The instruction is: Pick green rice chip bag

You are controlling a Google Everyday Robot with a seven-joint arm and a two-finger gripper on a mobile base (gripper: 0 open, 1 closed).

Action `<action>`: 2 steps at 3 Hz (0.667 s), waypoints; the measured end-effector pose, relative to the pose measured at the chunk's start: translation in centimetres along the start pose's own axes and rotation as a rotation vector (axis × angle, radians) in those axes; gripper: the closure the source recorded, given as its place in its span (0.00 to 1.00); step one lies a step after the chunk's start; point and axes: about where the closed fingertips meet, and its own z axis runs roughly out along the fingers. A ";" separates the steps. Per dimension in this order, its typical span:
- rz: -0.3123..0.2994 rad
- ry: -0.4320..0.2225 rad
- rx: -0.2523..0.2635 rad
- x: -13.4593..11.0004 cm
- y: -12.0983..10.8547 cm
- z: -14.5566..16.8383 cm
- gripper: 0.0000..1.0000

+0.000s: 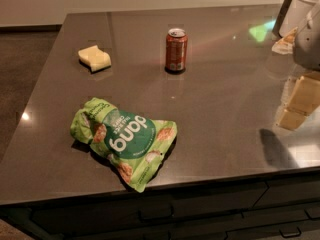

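Note:
The green rice chip bag lies flat and crumpled on the dark glossy counter, near its front edge on the left. It is light green with a dark green circle and white "dang" lettering, seen upside down. My gripper is at the right edge of the camera view, over the counter's right side. It is well to the right of the bag and apart from it, holding nothing that I can see. The white arm rises above it.
A red-orange soda can stands upright at the middle back. A pale yellow sponge lies at the back left. The counter's front edge runs just below the bag, with drawers underneath. A dark shadow lies near the gripper.

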 end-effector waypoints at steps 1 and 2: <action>0.002 0.000 0.003 -0.1 -0.1 -0.1 0.00; 0.023 -0.024 -0.005 -2.2 -1.2 0.4 0.00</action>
